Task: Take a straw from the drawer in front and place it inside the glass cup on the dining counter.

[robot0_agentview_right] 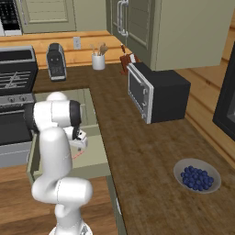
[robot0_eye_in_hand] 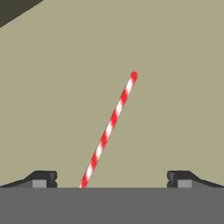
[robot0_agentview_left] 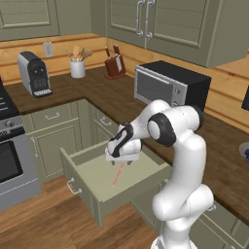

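The sage-green drawer (robot0_agentview_left: 85,168) stands pulled out below the wall counter, and the straw (robot0_agentview_left: 117,175) lies flat on its floor. My gripper (robot0_agentview_left: 121,162) hangs inside the drawer just above the straw's far end, pointing down, open. In the hand view the red-and-white striped straw (robot0_eye_in_hand: 109,129) runs diagonally between my two fingertips (robot0_eye_in_hand: 43,179), nothing touching it. In the right base view my arm hides most of the drawer (robot0_agentview_right: 94,158); the gripper (robot0_agentview_right: 80,146) shows beside my forearm. The glass cup and dining counter are out of view.
A black microwave (robot0_agentview_left: 170,83) sits on the dark countertop (robot0_agentview_left: 221,151) right of the drawer. A coffee machine (robot0_agentview_left: 34,74), utensil crock (robot0_agentview_left: 77,67) and knife block (robot0_agentview_left: 115,65) stand at the back. A stove (robot0_agentview_left: 9,146) is left. A blueberry bowl (robot0_agentview_right: 197,176) rests nearby.
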